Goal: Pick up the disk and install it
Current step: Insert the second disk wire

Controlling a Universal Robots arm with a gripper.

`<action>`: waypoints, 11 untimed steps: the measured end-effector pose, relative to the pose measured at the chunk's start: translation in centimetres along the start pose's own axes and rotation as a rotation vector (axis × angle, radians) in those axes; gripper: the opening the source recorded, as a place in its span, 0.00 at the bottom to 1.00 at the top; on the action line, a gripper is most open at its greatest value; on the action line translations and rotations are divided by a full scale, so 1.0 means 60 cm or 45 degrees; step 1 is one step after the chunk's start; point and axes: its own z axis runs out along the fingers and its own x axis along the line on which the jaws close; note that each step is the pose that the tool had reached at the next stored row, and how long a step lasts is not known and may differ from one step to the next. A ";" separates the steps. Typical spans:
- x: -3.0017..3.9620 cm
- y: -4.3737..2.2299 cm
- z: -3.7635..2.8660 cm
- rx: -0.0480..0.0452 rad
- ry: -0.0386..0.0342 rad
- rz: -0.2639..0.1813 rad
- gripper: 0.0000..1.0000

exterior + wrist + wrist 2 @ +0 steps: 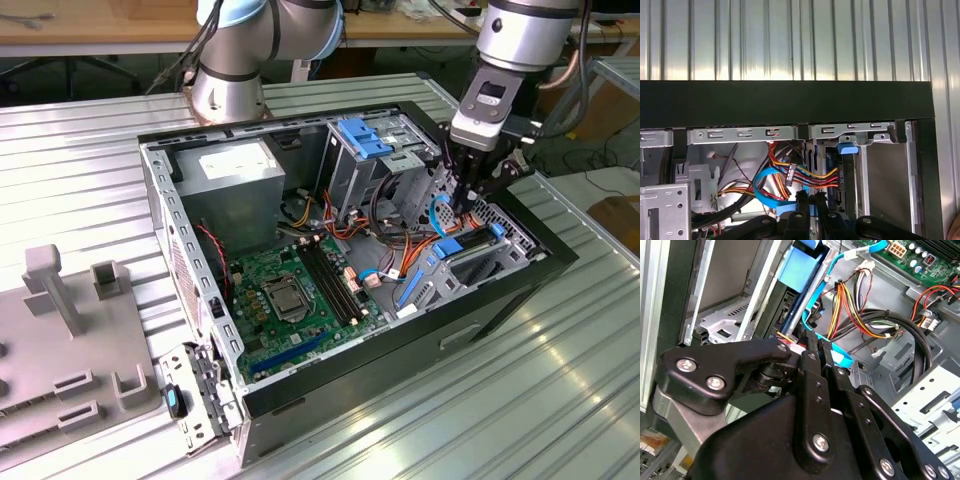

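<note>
The disk (788,310) stands on edge in its bay at the front of the open computer case (165,230); the install step looks nearly done.

Going across the exterior view from its left: the green motherboard (295,290), the metal drive cage (365,160), then the gripper (462,200) lowered among the orange cables (385,245). Its fingers (810,357) sit narrow, almost together, just beside the disk's cabled end. Any further seating calls for a straight push, clear of the wiring.

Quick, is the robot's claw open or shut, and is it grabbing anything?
End effector: black fingers pressed together, shut, down among the coloured cables inside the open black computer case; whether it pinches anything cannot be told.
</note>
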 end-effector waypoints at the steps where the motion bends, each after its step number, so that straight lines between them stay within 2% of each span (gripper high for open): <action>1: -0.004 0.000 0.001 0.000 0.0006 0.000 0.16; 4: -0.026 0.001 0.005 0.000 0.0083 0.001 0.16; 6: -0.033 0.001 0.006 0.000 0.0122 0.000 0.16; 8: -0.039 0.001 0.008 0.000 0.0249 0.000 0.16; 11: -0.047 0.001 0.009 -0.001 0.0394 0.001 0.16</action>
